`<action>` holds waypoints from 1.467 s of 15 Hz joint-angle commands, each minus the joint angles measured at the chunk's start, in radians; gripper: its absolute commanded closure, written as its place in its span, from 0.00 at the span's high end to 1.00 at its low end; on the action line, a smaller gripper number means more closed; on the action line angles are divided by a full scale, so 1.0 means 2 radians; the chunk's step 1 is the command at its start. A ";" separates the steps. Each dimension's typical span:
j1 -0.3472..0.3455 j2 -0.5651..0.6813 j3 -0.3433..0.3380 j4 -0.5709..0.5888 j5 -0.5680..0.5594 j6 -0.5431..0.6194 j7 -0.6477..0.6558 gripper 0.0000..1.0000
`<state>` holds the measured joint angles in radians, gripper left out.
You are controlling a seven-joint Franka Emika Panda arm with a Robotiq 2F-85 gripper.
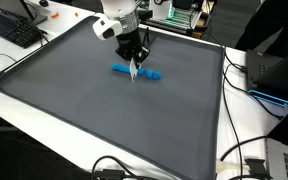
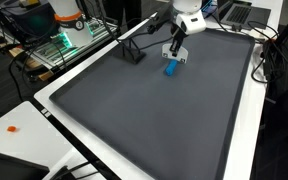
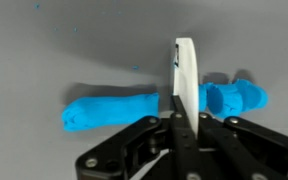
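Blue clay roll (image 3: 109, 108): it lies flat near the middle of the dark mat (image 1: 64, 110), directly under my tool. In the wrist view a longer stretch runs off to one side of the white blade (image 3: 186, 75) and a short, lumpy end (image 3: 234, 97) sits on the other side.
Gripper (image 3: 181, 120): my fingers are clamped together on the white blade, holding it by its upper part, with the arm coming straight down over the roll.
Tool: the blade stands upright on its thin edge, set crosswise to the roll and meeting it nearer the lumpy end. I cannot tell whether the clay is parted behind it.
Same grip from outside: in both exterior views the gripper (image 1: 134, 62) (image 2: 175, 50) hangs just above the blue clay (image 1: 154, 74) (image 2: 171, 68), the pale blade (image 1: 134, 72) reaching down to it.
Specks: a few tiny blue crumbs (image 3: 39, 8) dot the mat in the wrist view, apart from the roll.
Mat: dark grey with a raised rim, it covers most of the white table (image 2: 254, 130).
Farther out: a black stand (image 2: 132, 52) sits on the mat near its far edge in an exterior view. A keyboard (image 1: 12, 30) lies off the mat at a table corner, and black cables (image 1: 234, 160) trail along the mat's edge.
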<state>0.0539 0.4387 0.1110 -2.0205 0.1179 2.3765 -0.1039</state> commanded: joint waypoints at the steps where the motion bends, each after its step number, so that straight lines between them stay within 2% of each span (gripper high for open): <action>1: 0.000 -0.009 -0.002 -0.002 -0.009 -0.007 -0.004 0.01; 16: -0.001 -0.023 -0.025 0.009 -0.061 -0.006 -0.003 0.01; 22: -0.004 -0.014 -0.025 -0.002 -0.058 0.005 -0.004 0.01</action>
<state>0.0527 0.4060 0.0600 -1.9995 0.0094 2.3741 -0.1039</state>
